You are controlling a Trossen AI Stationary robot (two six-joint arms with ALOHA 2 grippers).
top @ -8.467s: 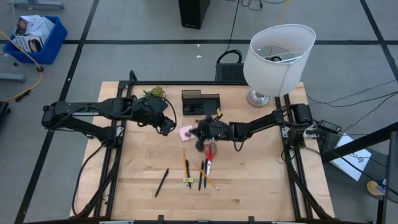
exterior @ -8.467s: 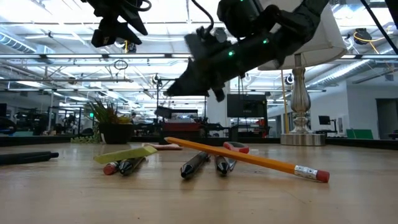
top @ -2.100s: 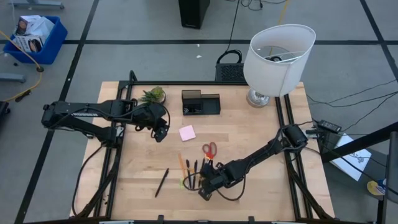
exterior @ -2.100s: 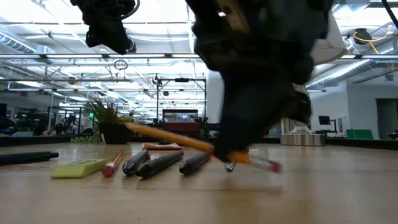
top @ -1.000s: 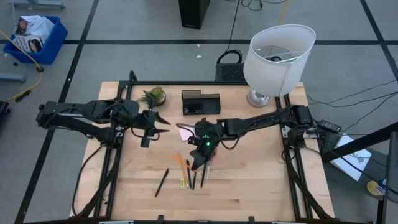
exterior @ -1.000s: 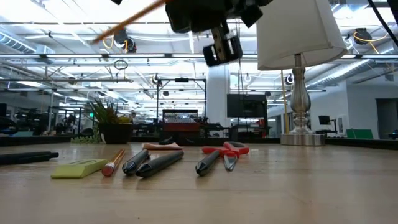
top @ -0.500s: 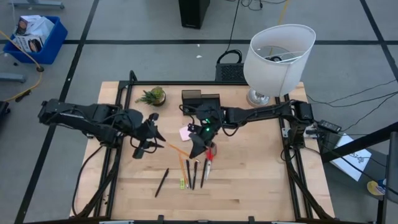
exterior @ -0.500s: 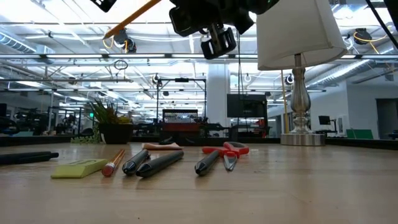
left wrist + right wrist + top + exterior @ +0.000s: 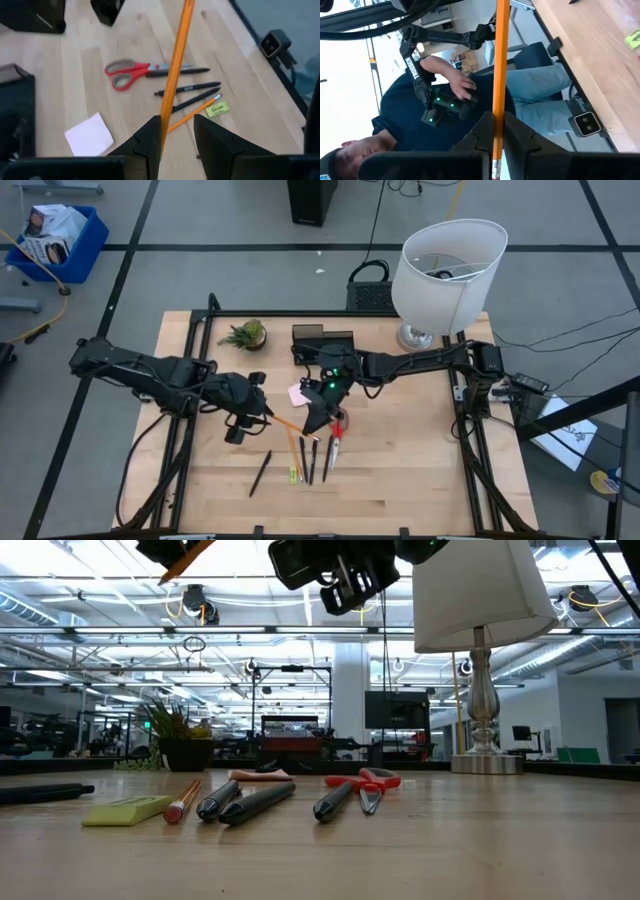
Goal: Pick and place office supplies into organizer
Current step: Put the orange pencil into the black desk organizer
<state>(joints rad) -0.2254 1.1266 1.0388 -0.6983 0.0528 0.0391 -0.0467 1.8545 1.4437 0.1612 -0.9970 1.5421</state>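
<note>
The left gripper [image 9: 262,411] is now closing in on the raised orange pencil [image 9: 288,423] that the right gripper [image 9: 313,420] is clamping above the surface [image 9: 400,460], short of the organizer [image 9: 323,344]; it looks like a handover beginning.

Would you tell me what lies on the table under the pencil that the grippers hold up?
Under the raised pencil, red-handled scissors, black pens, another orange pencil and a yellow-green piece lie on the table. The left gripper hides whatever lies below its fingers.
</note>
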